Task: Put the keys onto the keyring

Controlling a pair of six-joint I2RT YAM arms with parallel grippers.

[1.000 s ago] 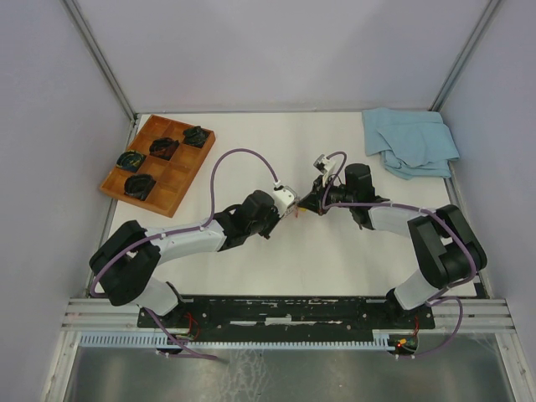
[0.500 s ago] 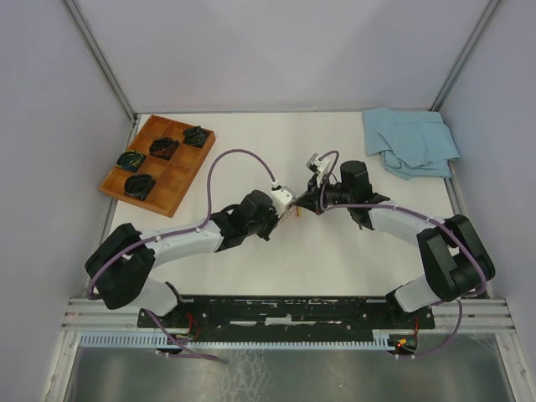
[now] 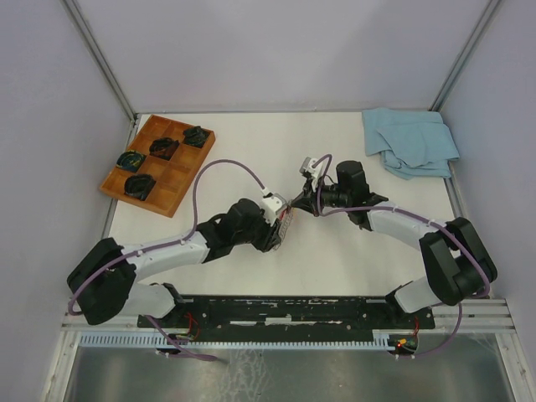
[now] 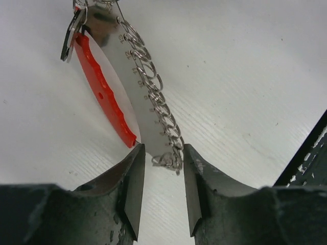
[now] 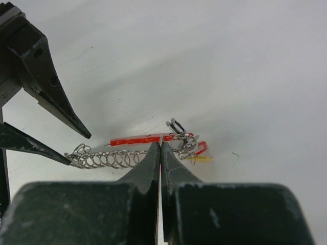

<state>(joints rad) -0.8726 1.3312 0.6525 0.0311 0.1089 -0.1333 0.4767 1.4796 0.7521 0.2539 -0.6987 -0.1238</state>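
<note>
Counting what lay in view: two arms, one keyring (image 5: 180, 144), one red strap (image 4: 104, 97), one silver chain (image 4: 153, 89) of small linked loops, and one yellow key head (image 5: 201, 159) poking out from the ring cluster. How many keys hung there could not be told, since they bunched together.

The right gripper (image 5: 160, 148) was clenched, its fingers pressed flat together on the keyring where the chain met the cluster. The left gripper (image 4: 162, 153) stood released, its jaws apart with the chain's loose end lying between the two tips.

The keyring stretched between the two grippers near the middle of the table (image 3: 251, 151). Its long axis ran straight from one claw to the other, chain end toward the left gripper, rings and yellow head toward the right. The strap lay alongside the chain.

At the far left sat one wooden tray (image 3: 172, 197) with four black coiled items (image 3: 138, 185), each in its own compartment. One blue cloth (image 3: 410, 141) was crumpled in the far right corner. The table was white, and pale walls (image 3: 276, 50) closed it in on three sides.
</note>
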